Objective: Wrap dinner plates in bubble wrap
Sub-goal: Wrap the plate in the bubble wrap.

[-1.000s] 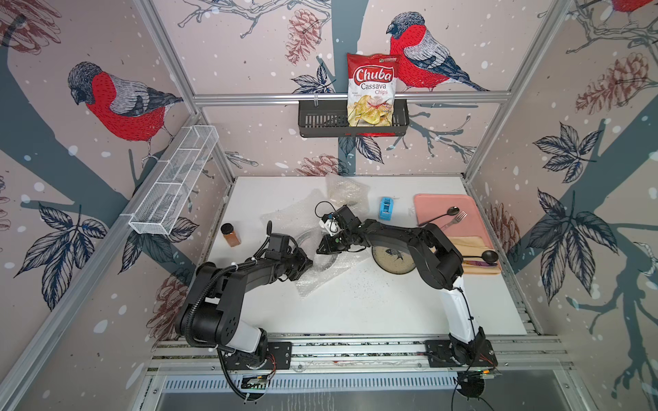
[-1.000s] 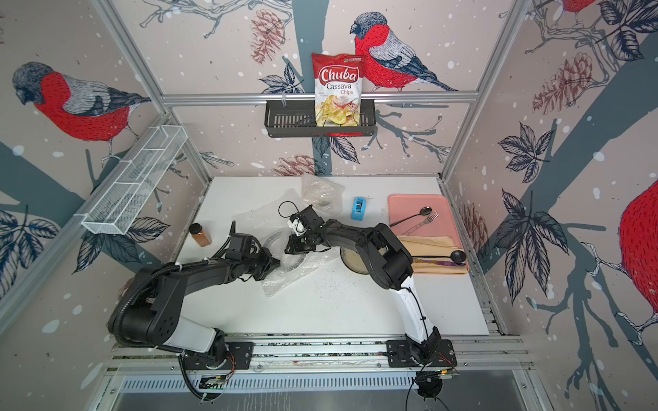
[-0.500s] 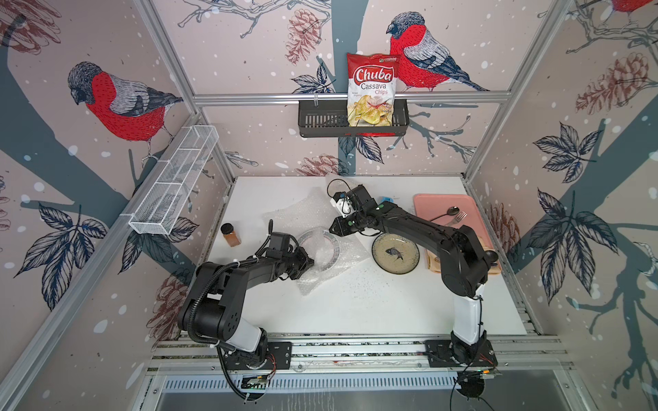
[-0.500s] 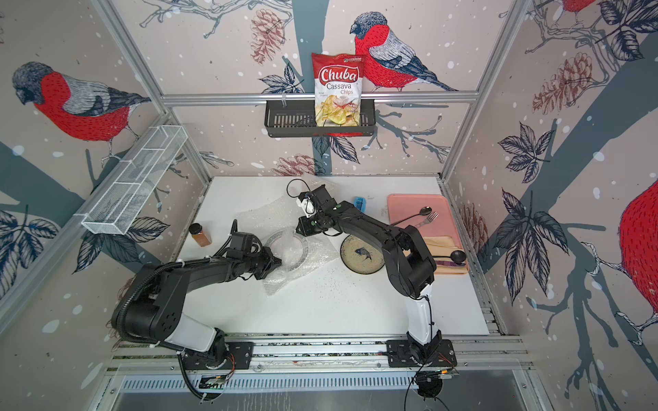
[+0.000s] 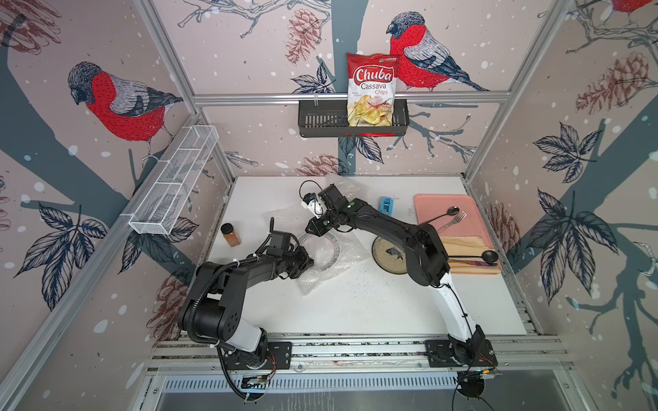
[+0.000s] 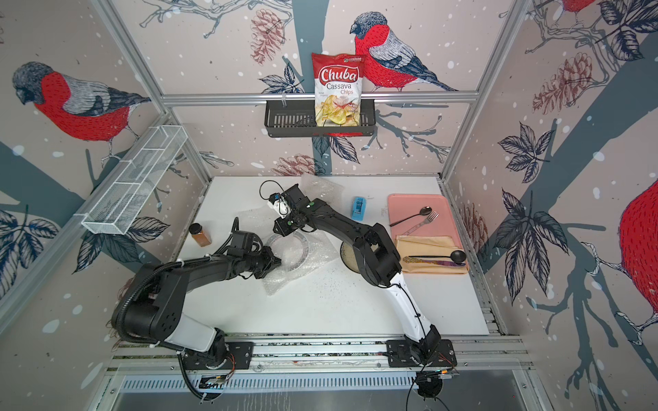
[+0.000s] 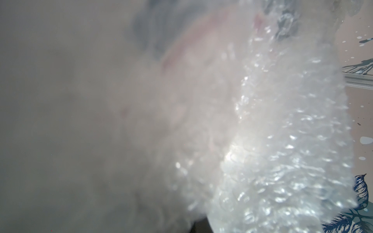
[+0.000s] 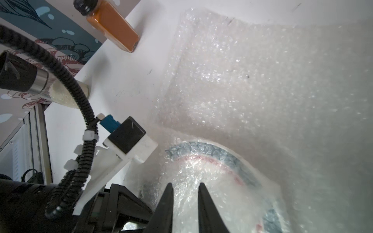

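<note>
Mid-fold: bubble wrap (image 5: 313,283) drapes a plate (image 5: 334,245) in the middle of the surface (image 5: 356,306). Left gripper (image 5: 306,262) jaws clenched, apparently on the wrap's edge; right gripper (image 8: 185,186) jaws slightly parted, empty. Next: fold loose sides over.

The only print that can be read is on the chip bag (image 5: 372,90) standing in the black wire basket (image 5: 320,122) on the back wall: "Chuba" in white script on red, with "Cassava Chips" beneath it (the smaller lines below are too fine to read).
</note>
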Motion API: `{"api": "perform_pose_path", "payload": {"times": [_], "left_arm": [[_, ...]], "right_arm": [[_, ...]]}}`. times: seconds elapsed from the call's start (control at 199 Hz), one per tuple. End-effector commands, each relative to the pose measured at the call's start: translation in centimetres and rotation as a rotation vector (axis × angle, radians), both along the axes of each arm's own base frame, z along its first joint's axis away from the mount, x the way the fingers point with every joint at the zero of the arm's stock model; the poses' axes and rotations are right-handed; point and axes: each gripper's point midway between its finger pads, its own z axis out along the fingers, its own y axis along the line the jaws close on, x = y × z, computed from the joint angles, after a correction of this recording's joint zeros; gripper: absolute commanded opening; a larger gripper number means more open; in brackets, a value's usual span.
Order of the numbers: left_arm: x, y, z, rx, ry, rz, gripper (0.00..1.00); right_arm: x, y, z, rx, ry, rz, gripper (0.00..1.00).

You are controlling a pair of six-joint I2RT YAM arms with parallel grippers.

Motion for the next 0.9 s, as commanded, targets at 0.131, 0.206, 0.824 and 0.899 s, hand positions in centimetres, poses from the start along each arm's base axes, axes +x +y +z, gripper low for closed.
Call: {"api": "perform_pose_path", "payload": {"times": [0.131,0.206,0.824,0.899], "left_arm": [[-3.3,2.1,-3.0,0.121,0.162,0.037,0.0],[-3.3,2.1,-3.1,0.12,0.164,0.038,0.0],[-2.7,2.2,-0.3,0.105,0.149,-0.038,0.13],[-1.8,2.4,0.9,0.093,0.13,-0.052,0.19]], "right_arm": [[-1.7,-2.8,-3.5,-0.1,0.057,-0.07,0.22],[-1.9,-4.1,-3.8,-0.11,0.067,-0.096,0.22],[-3.0,-8.9,-10.4,-0.203,0.153,-0.199,0.19],[-3.0,-9.1,-10.5,-0.21,0.15,-0.202,0.19]]}}
